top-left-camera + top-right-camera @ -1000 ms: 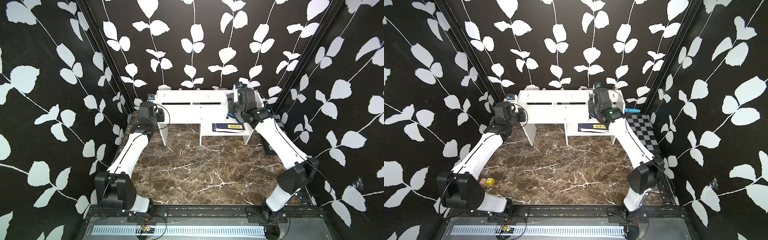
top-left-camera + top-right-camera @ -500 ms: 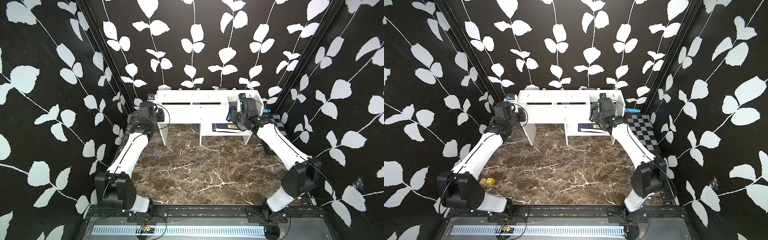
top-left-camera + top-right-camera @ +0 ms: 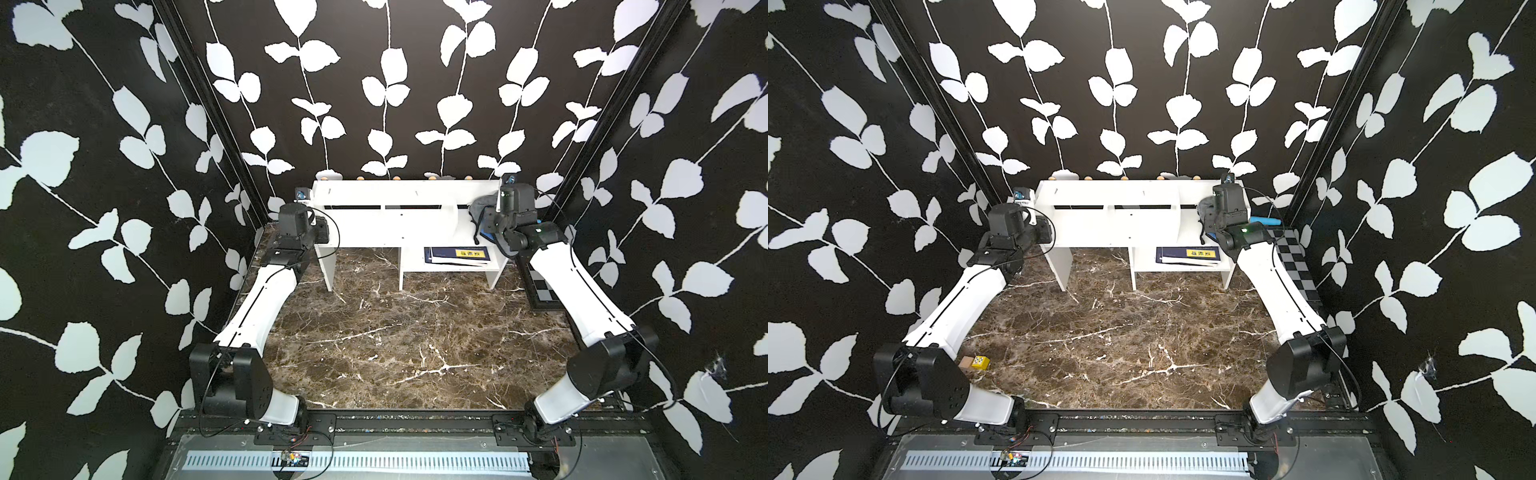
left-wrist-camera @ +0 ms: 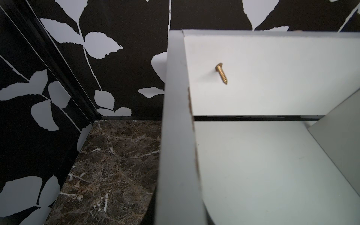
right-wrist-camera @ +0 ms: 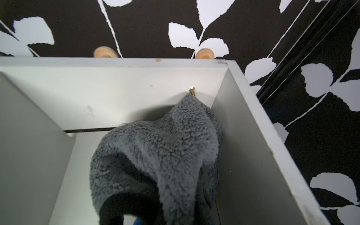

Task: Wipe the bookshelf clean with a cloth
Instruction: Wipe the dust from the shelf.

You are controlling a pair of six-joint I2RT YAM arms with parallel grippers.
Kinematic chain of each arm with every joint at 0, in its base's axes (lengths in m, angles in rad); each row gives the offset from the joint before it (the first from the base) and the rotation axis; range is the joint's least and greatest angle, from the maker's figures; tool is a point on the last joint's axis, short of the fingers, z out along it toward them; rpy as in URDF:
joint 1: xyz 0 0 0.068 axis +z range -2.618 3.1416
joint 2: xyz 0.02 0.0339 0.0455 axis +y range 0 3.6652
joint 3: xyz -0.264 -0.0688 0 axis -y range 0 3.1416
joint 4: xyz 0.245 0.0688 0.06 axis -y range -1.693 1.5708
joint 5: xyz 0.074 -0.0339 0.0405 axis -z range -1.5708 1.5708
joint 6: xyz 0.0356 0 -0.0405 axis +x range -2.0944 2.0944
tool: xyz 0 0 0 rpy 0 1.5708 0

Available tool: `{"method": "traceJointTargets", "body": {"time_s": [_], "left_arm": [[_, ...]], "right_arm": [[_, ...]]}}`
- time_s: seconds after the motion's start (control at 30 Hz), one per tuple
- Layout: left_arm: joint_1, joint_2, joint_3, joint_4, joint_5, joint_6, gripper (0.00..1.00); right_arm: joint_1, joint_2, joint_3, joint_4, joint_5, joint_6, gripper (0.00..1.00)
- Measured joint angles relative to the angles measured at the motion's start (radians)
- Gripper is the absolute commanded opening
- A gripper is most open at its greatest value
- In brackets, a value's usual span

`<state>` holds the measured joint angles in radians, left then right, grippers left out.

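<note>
The wide, low white board bookshelf point(image 3: 395, 224) stands at the back of the brown marbled worktop point(image 3: 395, 340), long axis side to side. The fluffy grey microfibre cloth point(image 5: 155, 165) sits in its right-end upper compartment, bunched under my right jaws, clamped shut on it. A fold touches a brass screw point(image 5: 192, 91) in the back panel, possibly snagged. The rest of the shelf lies leftward. My left jaws, beside the left end panel, are hidden; I cannot tell their state.
</note>
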<state>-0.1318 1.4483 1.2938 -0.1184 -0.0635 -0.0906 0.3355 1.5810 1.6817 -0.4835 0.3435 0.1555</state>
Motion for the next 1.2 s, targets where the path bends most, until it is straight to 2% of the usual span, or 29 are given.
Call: {"method": "traceJointTargets", "body": {"time_s": [0.17, 0.27, 0.53, 0.77, 0.87, 1.0, 1.2], "left_arm": [[0.0, 0.0, 0.0, 0.0, 0.001, 0.0, 0.0], [0.0, 0.0, 0.0, 0.0, 0.001, 0.0, 0.0], [0.0, 0.0, 0.0, 0.0, 0.002, 0.0, 0.0], [0.0, 0.0, 0.0, 0.0, 0.003, 0.0, 0.0], [0.0, 0.0, 0.0, 0.0, 0.003, 0.0, 0.0], [0.0, 0.0, 0.0, 0.0, 0.004, 0.0, 0.0], [0.0, 0.0, 0.0, 0.0, 0.007, 0.0, 0.0]], "right_arm": [[0.148, -0.053, 0.041, 0.026, 0.051, -0.096, 0.0], [0.19, -0.055, 0.098, 0.043, 0.071, -0.132, 0.0], [0.143, 0.011, 0.223, 0.056, 0.174, -0.212, 0.0], [0.04, 0.121, 0.224, 0.021, 0.191, -0.196, 0.0], [0.008, 0.147, 0.23, -0.018, 0.18, -0.169, 0.0], [-0.013, 0.208, 0.322, -0.096, 0.14, -0.134, 0.0], [0.039, 0.221, 0.394, -0.134, 0.042, -0.114, 0.0]]}}
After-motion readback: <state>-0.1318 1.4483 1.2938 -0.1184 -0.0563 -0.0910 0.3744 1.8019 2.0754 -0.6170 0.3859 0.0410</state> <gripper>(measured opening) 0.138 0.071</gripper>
